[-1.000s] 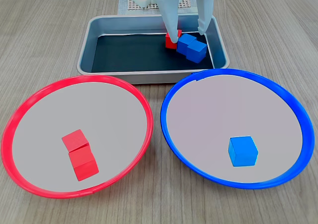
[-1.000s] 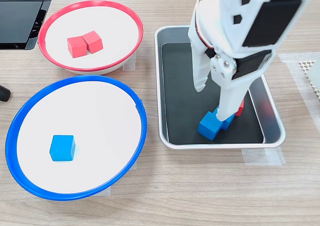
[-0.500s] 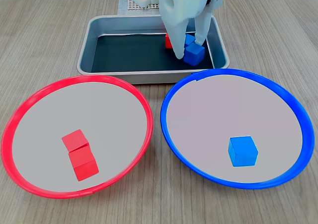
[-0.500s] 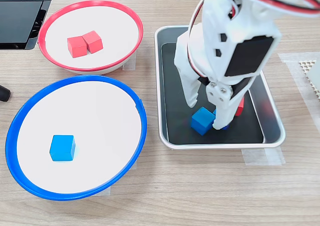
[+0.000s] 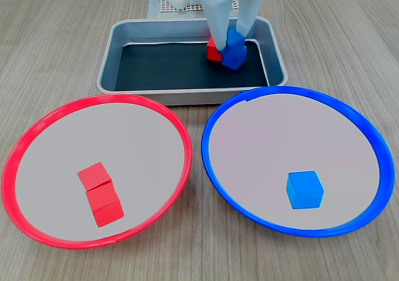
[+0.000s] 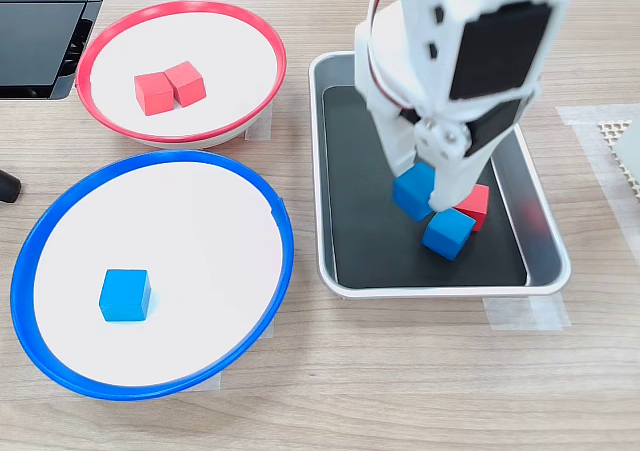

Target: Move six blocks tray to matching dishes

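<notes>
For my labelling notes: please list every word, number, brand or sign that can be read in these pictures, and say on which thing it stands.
None: no readable text on the tray, either dish, the cubes or the gripper.

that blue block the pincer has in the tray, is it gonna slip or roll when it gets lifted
The blue block looks rigid: flat faces and sharp edges between the pincer fingers, so a slip seems unlikely. Being a cube, it should sit, not roll, on the blue dish. It is small, so probably light.
</notes>
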Available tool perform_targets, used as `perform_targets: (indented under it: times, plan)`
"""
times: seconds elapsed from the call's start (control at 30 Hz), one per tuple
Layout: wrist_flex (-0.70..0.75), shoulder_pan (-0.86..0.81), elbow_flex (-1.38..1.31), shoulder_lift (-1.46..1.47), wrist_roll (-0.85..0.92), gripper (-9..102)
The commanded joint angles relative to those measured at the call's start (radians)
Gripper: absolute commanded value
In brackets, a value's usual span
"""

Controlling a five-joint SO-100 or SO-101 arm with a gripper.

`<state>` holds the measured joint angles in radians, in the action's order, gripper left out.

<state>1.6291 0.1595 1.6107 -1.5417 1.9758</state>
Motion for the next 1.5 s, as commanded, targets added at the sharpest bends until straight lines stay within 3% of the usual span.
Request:
perform_targets:
  times: [0.0, 0.13, 0.3, 0.4, 0.63, 0.67, 0.83, 0.93, 1.13, 1.27, 1.47]
  plan:
    - [0.225, 0.057, -0.322, -0.009, -0.393, 0]
    - [-0.091, 0.100, -0.414, 0.052, -0.765, 0]
    - [-0.408, 0.086, -0.414, 0.204, -0.773, 0]
    - [-0.486, 0.067, -0.500, 0.351, -0.716, 2]
    - [-0.538, 0.011, -0.571, 0.459, -0.657, 21]
    - [-0.529, 0.005, -0.571, 0.454, -0.632, 21]
    - [-0.348, -0.020, -0.489, 0.318, -0.328, 0]
    - [-0.278, -0.048, -0.331, 0.172, -0.118, 0]
    - [-0.291, -0.100, 0.091, -0.092, 0.213, 3]
    - [-0.241, -0.052, 0.258, -0.183, 0.221, 14]
    - [-0.147, 0.035, 0.288, -0.199, 0.153, 21]
